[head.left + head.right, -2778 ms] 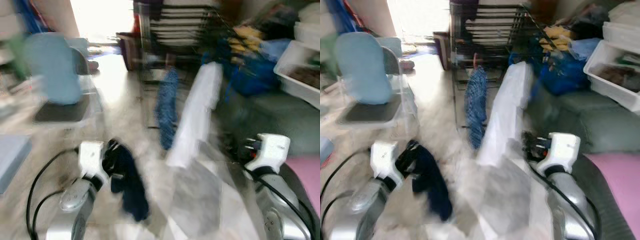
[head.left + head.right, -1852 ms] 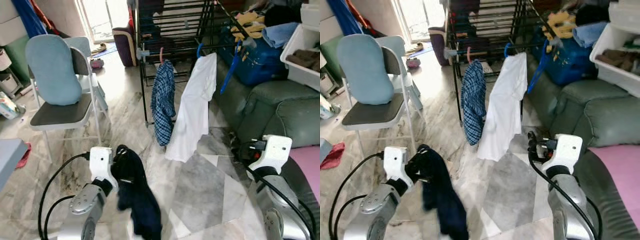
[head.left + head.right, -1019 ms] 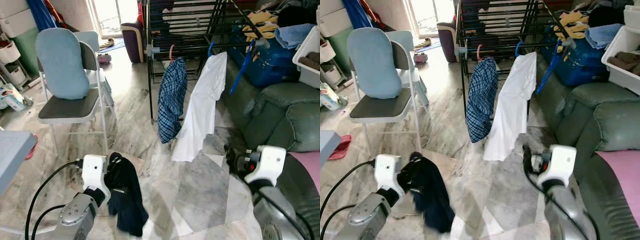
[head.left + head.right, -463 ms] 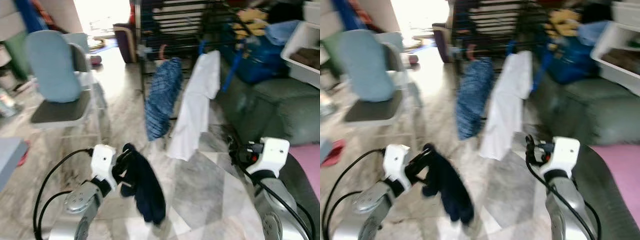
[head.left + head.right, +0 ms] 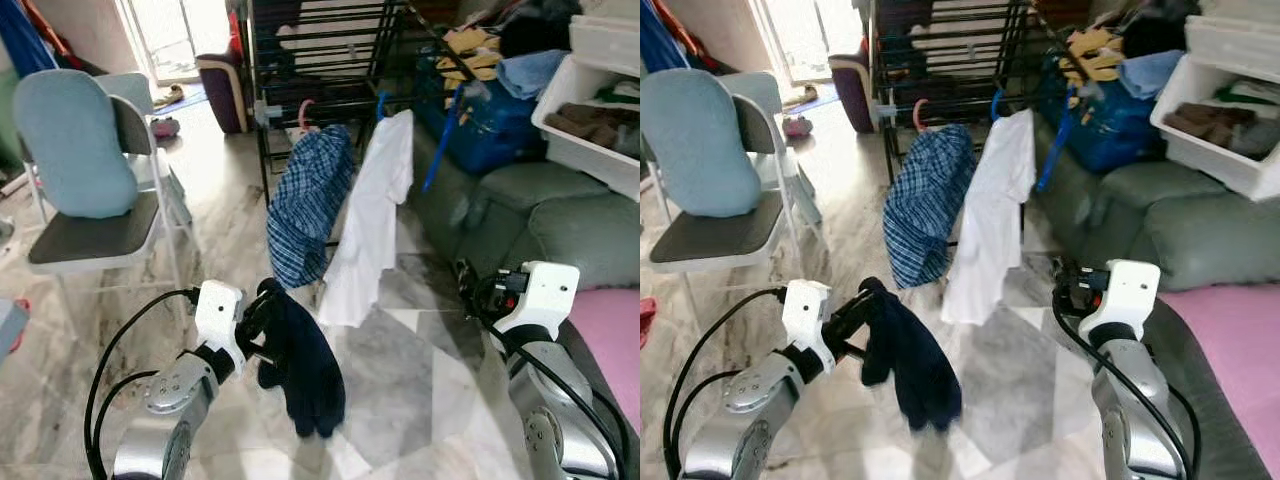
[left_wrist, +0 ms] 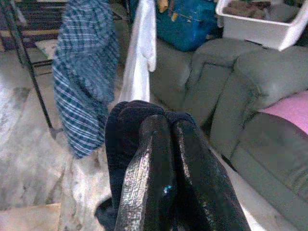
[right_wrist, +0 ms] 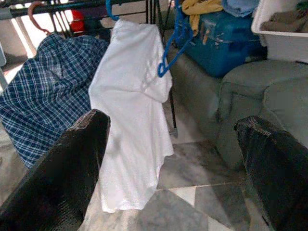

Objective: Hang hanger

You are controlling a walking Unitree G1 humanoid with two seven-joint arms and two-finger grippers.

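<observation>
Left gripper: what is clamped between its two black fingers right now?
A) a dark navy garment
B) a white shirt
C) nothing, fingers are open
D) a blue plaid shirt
A: the left gripper is shut on the dark navy garment, which hangs from it above the marble floor; the blue plaid shirt and the white shirt hang on the black drying rack.

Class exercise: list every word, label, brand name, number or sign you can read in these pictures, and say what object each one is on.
None can be read.
The blue bag and white storage bin show no legible print.
The dark garment held in the left claw, the plaid shirt and white shirt on the drying rack carry no visible label.
</observation>
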